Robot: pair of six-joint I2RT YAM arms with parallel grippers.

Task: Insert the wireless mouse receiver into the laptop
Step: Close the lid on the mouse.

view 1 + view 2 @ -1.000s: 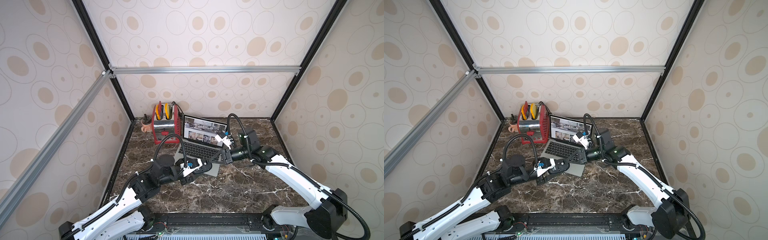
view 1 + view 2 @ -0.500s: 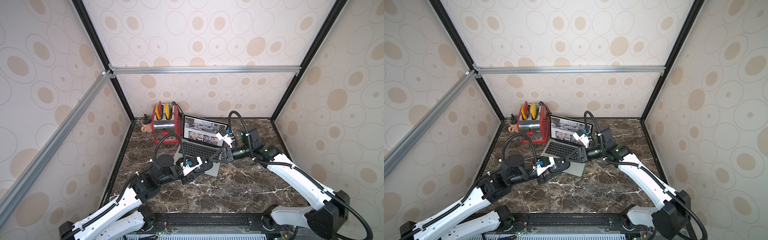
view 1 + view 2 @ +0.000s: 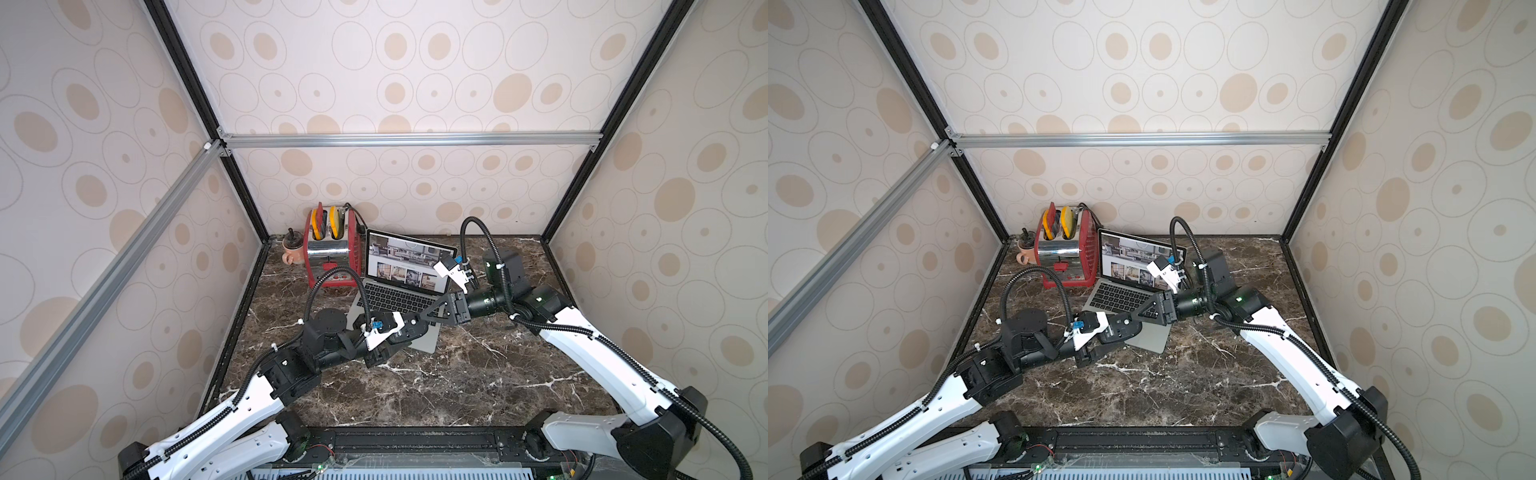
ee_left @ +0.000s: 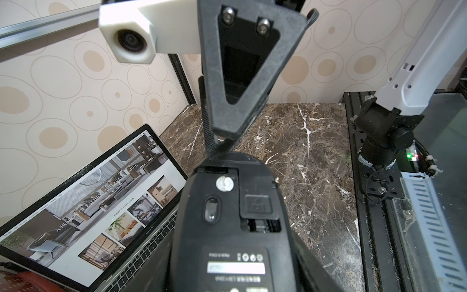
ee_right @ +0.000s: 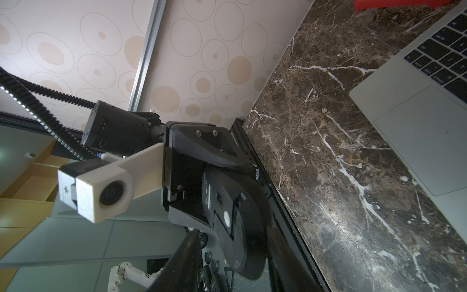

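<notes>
A black wireless mouse (image 4: pixel 227 227) is held above the laptop's front edge by my left gripper (image 4: pixel 235 265), which is shut on its sides, underside toward the left wrist camera. In both top views the mouse (image 3: pixel 415 328) (image 3: pixel 1125 330) sits between the two arms. My right gripper (image 5: pixel 235 260) stands open, its fingers on either side of the mouse's (image 5: pixel 237 217) far end with a gap on one side. The wireless mouse receiver is hidden. The silver-grey laptop (image 3: pixel 424 343) (image 3: pixel 1152 338) stands open at the back, its screen lit.
A red toaster (image 3: pixel 332 257) and a brown mug (image 3: pixel 293 253) stand left of the laptop against the back wall. Dark marble table (image 3: pixel 478 374) stretches toward the black front rail (image 3: pixel 415 440). Patterned walls close in three sides.
The right gripper's jaws have spread wider around the mouse's end. Both arms and the mouse have stayed almost where they were.
</notes>
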